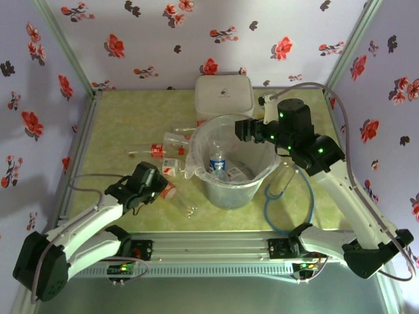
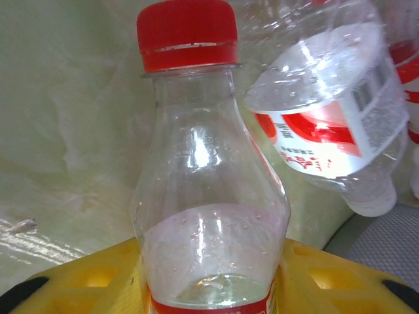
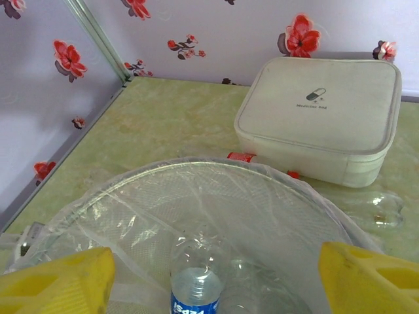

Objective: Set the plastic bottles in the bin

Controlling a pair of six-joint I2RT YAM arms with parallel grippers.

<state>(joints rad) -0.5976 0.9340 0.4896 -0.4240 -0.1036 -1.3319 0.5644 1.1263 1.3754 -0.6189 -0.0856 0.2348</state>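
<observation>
Two hands, two different jobs right now.

Left hand [image 1: 157, 184]: closed on a red-capped bottle [image 2: 209, 196], yellow fingers [image 2: 85, 278] pressed to either side of its lower body just above the red label. Cap points away from the wrist. Gripping low on the body leaves the neck and cap free, which should let the bottle go into the bin neck first. A little clear liquid sits at the bottom, so the weight lies near my fingers. It is low over the bench [image 1: 118, 124], at about 8 o'clock from the bin [image 1: 230, 193], not yet over the rim.

Right hand [image 3: 213, 275]: fingers spread wide, nothing between them. It hangs over the bin's far rim at about 1 o'clock and looks at a slant across the bag liner. Judged: parked there, or just finished a drop.

Bin contents: a blue-label bottle [image 3: 195, 288] standing upright, and at least one more clear bottle beside it, hard to make out through the liner.

Not yet binned:
- red-label bottles [image 1: 159, 151] lying loose at 9 to 10 o'clock from the bin; one [image 2: 334, 124] lies tilted just beside my held bottle at its 2 o'clock
- a clear bottle [image 1: 283, 180] on its side at 3 o'clock, against the bin wall

White medicine box [image 3: 321, 118] at 12 o'clock, not mine to move.

Risk: the thin bottle wall may buckle under the grip.
</observation>
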